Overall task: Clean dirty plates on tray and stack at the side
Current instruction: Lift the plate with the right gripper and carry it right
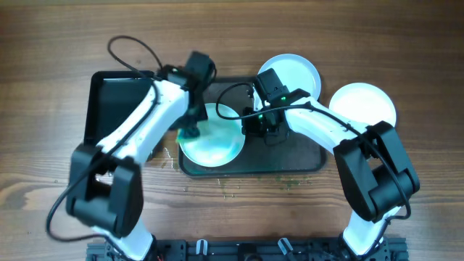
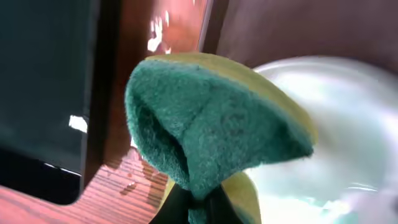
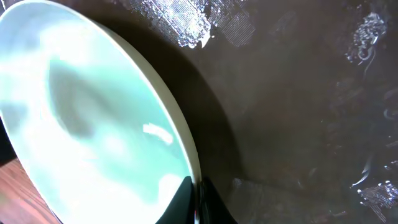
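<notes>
Nearest me, green specks (image 1: 232, 190) lay scattered on the worktop (image 1: 420, 58) just in front of the tray (image 1: 297, 161). Inside the tray, at its left end, sat the near plate (image 1: 214, 145), and both my arms were on it. My left end effector (image 1: 190, 132) was pinched on a folded sponge (image 2: 211, 124), green face out, at the plate's left rim. My right end effector (image 1: 259, 123) was pinched on the right rim, fingers either side of the edge, and seemed to tip the plate up off the tray floor. That plate showed a pale teal wash across its face, so I judged it only partly wiped. Further back, the far plate (image 1: 293, 72) lay over the tray's far edge, also tinted teal; whether it was wiped I could not tell. The side plate (image 1: 362, 105) rested on the worktop right of the tray, apart from it, and looked plain white, so I took it as likely done. Nothing was stacked: no plate lay on another. By my reckoning the job was about a third through, with one plate in hand, one perhaps to wipe, and all the stacking left. Counted: three plates, one sponge, one grey tray, and one black tray (image 1: 109, 101) on the left.
</notes>
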Tool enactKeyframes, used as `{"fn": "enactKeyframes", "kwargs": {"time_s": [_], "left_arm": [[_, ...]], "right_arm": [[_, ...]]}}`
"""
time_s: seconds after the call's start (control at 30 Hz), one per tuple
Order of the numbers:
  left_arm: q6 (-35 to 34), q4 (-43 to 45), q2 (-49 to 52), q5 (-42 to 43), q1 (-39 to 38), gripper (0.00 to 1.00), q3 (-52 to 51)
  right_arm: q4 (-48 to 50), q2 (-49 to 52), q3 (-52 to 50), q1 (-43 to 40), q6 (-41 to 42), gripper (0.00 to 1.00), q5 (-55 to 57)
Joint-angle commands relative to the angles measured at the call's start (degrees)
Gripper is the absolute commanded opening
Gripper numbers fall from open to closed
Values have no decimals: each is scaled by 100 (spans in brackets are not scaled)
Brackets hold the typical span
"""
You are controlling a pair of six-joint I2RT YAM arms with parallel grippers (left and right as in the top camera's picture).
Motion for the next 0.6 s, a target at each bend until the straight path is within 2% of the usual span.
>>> {"fn": "enactKeyframes", "kwargs": {"time_s": [0.0, 0.17, 0.37, 0.47, 0.53, 0.57], "left_arm": [[-116, 0, -715, -219, 61, 4, 291], [-118, 114, -824, -214, 391, 4, 291], [-118, 227, -824, -214, 452, 4, 291], [-118, 284, -824, -212, 452, 4, 291], [-118, 284, -824, -212, 452, 4, 291], [-118, 284, -824, -212, 452, 4, 291]], "right_arm": [[-197, -15, 162, 11, 85, 4, 680], [-678, -887, 308, 367, -151, 4, 2634], [-944, -1633, 310, 1259, -289, 4, 5195], [-962, -1941, 310, 1803, -737, 4, 6551], [-931, -2085, 313, 2446, -1261, 4, 8135], [-920, -2085, 313, 2570, -1419, 4, 8378]]}}
